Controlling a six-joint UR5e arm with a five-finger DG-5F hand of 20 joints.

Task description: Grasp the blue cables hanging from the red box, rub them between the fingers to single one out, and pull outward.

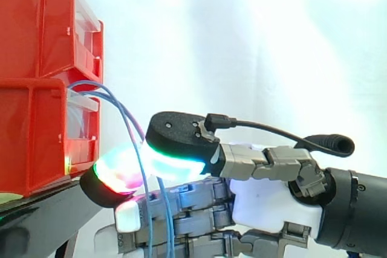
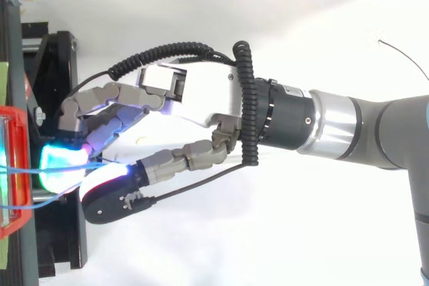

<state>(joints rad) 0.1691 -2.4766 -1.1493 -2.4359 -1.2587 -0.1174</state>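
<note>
At the left of the side view two red bins are standing stacked, the upper bin [image 1: 42, 22] sitting on the lower bin [image 1: 33, 137], and both are resting on the black stand [image 1: 30, 222]. Thin blue cables [image 1: 147, 216] are coming out at the front of the lower bin near its top edge. They are arching over to the right and dropping down past the stand's edge. Partway down they are passing between two glowing pads of the hand [image 2: 194, 95]. One fingertip [image 1: 118, 173], glowing in mixed green, red and white, is pressing in from below and left, close to the bin's lower front corner. The thumb [image 1: 178, 134], black on its back and glowing green and cyan underneath, is closing on it from above and right. The cables are being pinched between these two pads, and below the pinch they are hanging on in front of the other fingers, which are lying lower, bent and close together. From above, the fingers are reaching leftward over the stand, with the thumb alongside them, and the glowing pads are meeting just beside the bin's front. Farther right, the grey arm [image 2: 375, 128] is stretching across the pale floor. A white curtain [image 1: 272, 40] is hanging behind the work.
</note>
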